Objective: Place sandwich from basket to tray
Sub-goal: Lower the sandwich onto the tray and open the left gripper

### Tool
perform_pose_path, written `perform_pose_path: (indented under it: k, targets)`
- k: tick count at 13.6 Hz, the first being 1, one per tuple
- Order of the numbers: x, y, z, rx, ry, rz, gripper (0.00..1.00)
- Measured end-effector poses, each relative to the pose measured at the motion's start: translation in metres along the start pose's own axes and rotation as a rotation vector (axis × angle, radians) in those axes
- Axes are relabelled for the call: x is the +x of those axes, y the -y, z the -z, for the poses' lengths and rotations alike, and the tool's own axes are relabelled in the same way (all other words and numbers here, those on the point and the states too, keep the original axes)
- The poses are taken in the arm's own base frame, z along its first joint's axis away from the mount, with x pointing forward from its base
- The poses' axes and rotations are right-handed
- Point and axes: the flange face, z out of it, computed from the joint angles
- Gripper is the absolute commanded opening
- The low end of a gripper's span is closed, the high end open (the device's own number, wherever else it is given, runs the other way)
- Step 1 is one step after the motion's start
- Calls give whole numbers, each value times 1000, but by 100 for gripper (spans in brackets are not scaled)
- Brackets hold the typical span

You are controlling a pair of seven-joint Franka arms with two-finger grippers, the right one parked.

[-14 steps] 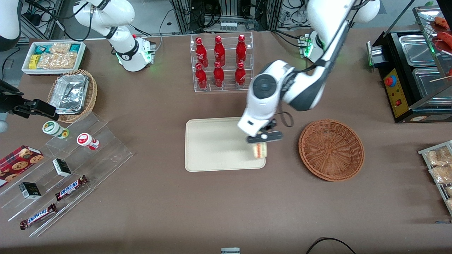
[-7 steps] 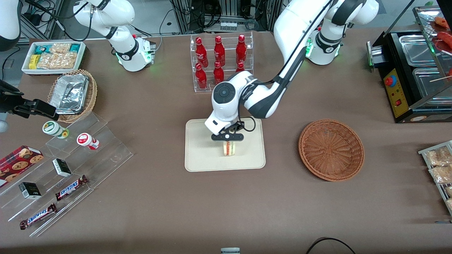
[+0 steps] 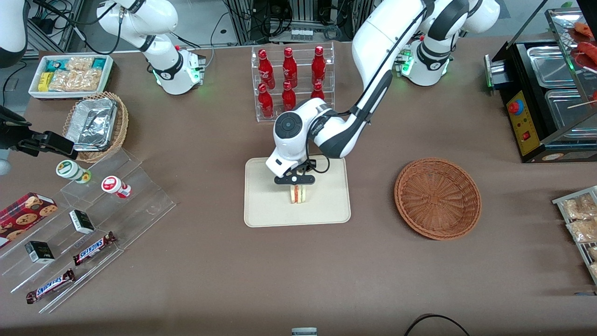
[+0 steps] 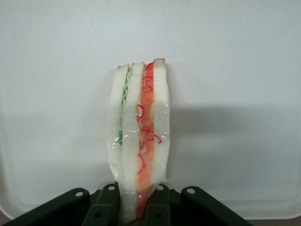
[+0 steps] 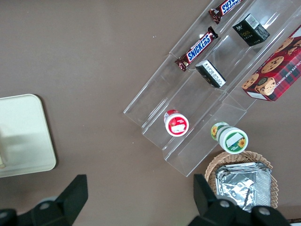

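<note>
Gripper (image 3: 295,183) over tray (image 3: 261,205) middle, pinching sandwich (image 4: 138,141) by one end, wedge standing on edge. Basket (image 3: 437,198) empty. Looks light, soft, film-wrapped, likely slippery: you want gentle squeeze across bread faces.

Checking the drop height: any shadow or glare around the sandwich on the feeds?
Left wrist view: the sandwich, pinched in the hand, casts a soft grey shadow on the tray; its wrap glints faintly. Front view: even light, no glare on the tray.
</note>
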Motion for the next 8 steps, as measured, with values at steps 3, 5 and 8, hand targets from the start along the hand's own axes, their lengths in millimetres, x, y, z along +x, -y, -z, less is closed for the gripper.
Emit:
perform_pose_path:
  k: [3,5,8]
  targets:
    - [0,-1,-4,-2,-1,1,100]
    - [1,-1,-3,-3,-2,1,100]
    - [7,-4,13,-25,-25,6,100]
